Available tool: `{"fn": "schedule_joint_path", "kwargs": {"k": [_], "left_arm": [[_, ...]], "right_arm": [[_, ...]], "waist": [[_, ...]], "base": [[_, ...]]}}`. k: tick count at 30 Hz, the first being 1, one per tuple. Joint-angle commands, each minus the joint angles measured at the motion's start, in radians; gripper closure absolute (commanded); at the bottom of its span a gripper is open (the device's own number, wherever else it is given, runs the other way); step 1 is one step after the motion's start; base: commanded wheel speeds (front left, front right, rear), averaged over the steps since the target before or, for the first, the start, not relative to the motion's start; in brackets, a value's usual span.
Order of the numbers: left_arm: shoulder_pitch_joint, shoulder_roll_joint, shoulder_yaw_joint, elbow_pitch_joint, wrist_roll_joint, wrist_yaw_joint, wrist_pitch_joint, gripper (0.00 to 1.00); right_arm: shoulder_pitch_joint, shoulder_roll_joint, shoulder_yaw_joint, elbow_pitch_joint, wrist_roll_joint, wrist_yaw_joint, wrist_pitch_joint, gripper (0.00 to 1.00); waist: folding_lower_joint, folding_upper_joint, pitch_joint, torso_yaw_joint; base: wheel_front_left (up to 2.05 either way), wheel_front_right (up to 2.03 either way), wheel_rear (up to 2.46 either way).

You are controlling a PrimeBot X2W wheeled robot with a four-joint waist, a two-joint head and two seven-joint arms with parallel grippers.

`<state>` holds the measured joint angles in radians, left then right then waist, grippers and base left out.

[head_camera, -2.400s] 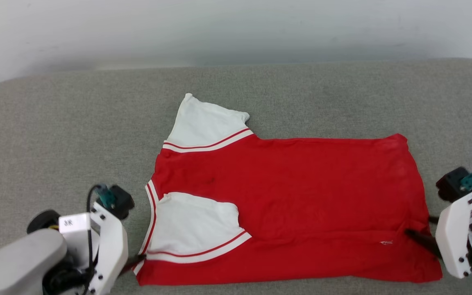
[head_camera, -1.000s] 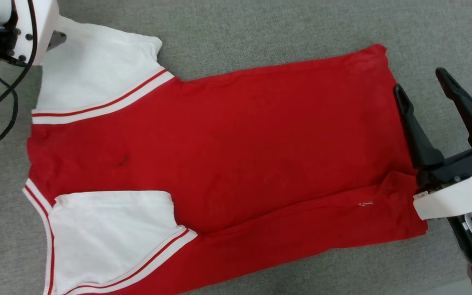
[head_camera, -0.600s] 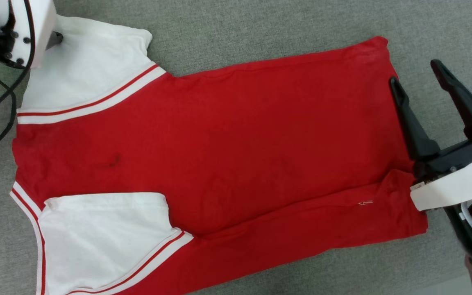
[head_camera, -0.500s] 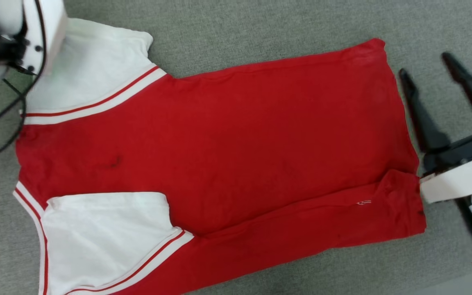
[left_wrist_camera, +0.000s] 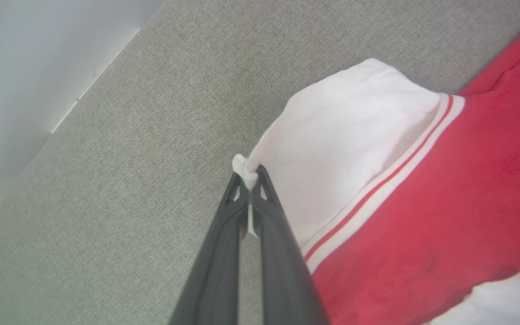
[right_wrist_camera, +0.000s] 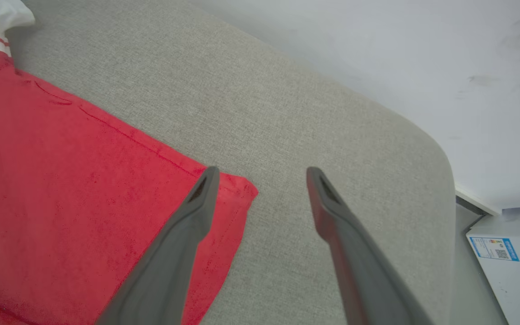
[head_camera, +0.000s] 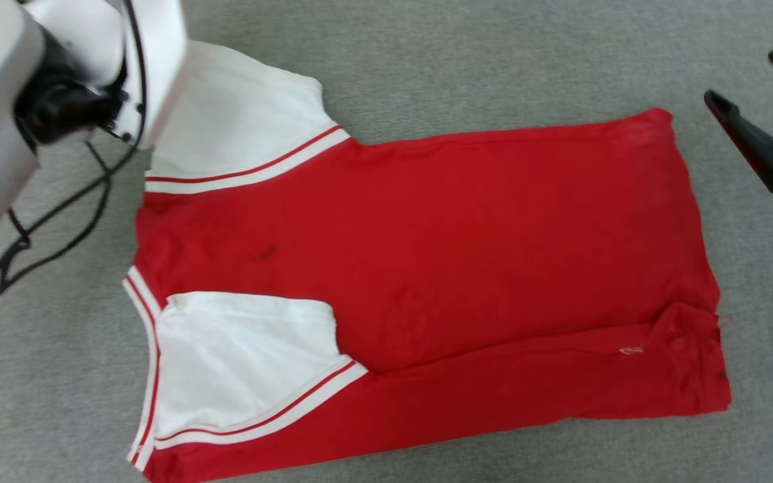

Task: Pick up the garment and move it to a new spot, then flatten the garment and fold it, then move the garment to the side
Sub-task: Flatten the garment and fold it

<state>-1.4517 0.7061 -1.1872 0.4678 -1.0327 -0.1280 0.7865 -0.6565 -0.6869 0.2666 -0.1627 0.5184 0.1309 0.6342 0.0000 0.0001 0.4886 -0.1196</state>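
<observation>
The garment [head_camera: 460,255] is a red jersey with white sleeves and striped trim, lying flat on the grey padded surface [head_camera: 460,60] with its collar end at the left. In the left wrist view my left gripper [left_wrist_camera: 250,174] is shut on the outer corner of the far white sleeve [left_wrist_camera: 345,135]. The head view hides those fingers behind the white wrist housing [head_camera: 151,67]. My right gripper [right_wrist_camera: 263,171] stands open over the far hem corner of the garment [right_wrist_camera: 61,180], one finger above the red cloth and the other above bare surface. It is also at the upper right of the head view [head_camera: 741,76].
A black cable [head_camera: 58,215] hangs from the left arm over the surface left of the collar. A pale wall [right_wrist_camera: 377,45] runs behind the surface. Past its rounded right end a white box with a blue label [right_wrist_camera: 503,253] stands.
The left gripper has shut on the far sleeve's corner. The right gripper has gone from beside the hem to its far corner, still open. The head camera has shifted.
</observation>
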Motion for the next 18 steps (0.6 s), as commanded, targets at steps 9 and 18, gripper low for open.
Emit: {"fn": "schedule_joint_path", "kwargs": {"k": [9, 18], "left_arm": [[-0.015, -0.03, -0.045, -0.1, -0.017, -0.001, -0.072, 1.0], [-0.042, -0.041, -0.063, -0.111, -0.022, -0.001, -0.113, 1.0]], "right_arm": [[-0.224, -0.097, 0.163, 0.219, 0.226, 0.0, 0.401, 0.0], [-0.247, -0.015, 0.202, 0.398, 0.214, 0.0, 0.421, 0.0]], "waist": [[0.0, -0.0001, 0.003, 0.1], [0.0, -0.0001, 0.049, 0.138]], "base": [[0.0, 0.0, 0.0], [0.0, 0.0, 0.0]]}}
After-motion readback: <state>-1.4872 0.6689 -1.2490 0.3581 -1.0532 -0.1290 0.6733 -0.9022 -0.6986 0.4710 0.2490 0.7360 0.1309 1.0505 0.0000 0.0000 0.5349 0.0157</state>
